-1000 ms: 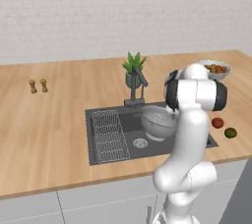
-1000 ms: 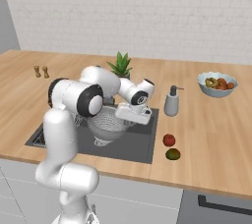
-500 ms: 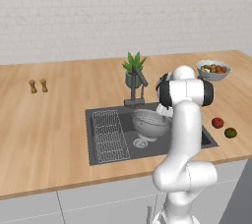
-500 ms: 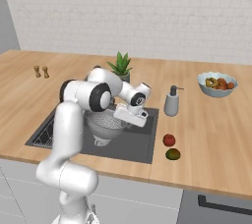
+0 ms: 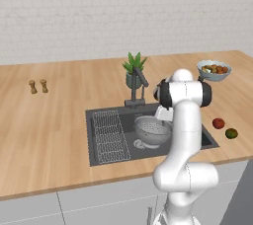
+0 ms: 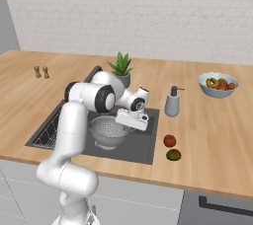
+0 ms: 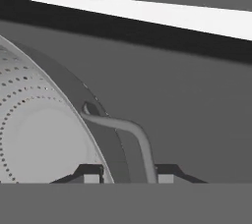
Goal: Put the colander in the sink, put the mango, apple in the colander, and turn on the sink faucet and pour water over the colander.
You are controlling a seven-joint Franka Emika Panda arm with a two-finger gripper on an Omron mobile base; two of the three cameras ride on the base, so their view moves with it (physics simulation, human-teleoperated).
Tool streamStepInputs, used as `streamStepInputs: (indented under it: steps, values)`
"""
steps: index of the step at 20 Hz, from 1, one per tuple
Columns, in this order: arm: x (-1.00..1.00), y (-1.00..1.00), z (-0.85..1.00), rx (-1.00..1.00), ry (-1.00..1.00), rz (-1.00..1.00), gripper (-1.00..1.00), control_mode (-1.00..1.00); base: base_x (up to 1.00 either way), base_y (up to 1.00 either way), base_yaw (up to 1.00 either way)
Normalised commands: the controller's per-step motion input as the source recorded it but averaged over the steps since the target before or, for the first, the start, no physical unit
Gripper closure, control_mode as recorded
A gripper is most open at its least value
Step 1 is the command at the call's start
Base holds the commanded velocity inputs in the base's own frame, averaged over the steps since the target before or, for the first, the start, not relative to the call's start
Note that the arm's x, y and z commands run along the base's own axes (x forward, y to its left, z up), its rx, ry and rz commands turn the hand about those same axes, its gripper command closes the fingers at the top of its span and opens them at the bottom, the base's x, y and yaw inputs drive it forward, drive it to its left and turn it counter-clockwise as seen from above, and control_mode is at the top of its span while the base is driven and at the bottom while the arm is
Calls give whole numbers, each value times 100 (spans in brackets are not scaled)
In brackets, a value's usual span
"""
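Our hand (image 7: 129,173) sits low in the sink, its two fingertips (image 7: 91,173) straddling the rim of the colander (image 7: 44,134) right where a loop handle (image 7: 140,139) curves out. From the hand view the tips stand close on either side of rim and handle. We cannot tell whether they are clamped on it or have just let go.

Compared with a second ago, the arm has swung in and down over the basin. The colander (image 6: 106,131) has dropped lower and a little toward the middle of the sink (image 6: 141,142). It now appears to sit upright on the dark floor, just beside the wire grid rack (image 5: 109,135). We judge the first step as good as finished. What remains of it is to free the hand (image 6: 132,119) and lift clear without dragging the rim along.

Further out, the apple (image 6: 169,140) and the mango (image 6: 173,155) lie side by side on the counter (image 6: 207,130), near the sink's right edge, neither of them touched yet. The faucet (image 5: 137,88) stands behind the basin in front of the potted plant (image 5: 133,66), with its spout slanting toward the colander. A soap dispenser (image 6: 172,103) and a bowl of fruit (image 6: 218,84) stand farther back, well apart from our work. Next we expect to go for one of the two fruits.
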Motion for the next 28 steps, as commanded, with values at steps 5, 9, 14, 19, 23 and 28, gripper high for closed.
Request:
streamStepInputs:
  steps: [5,9,14,19,23,28]
  values:
    - [4,21,-28,-1,5,-9,100,-100,0,0,0]
    - [0,31,-23,0,6,-17,100,-100,0,0,0]
    - [4,39,-19,0,1,-19,100,-100,0,0,0]
    - [-4,64,-10,0,0,-19,100,-100,0,0,0]
    - [-4,63,-7,-4,0,-20,100,-100,0,0,0]
    - [-3,25,-17,-12,0,-19,100,-100,0,0,0]
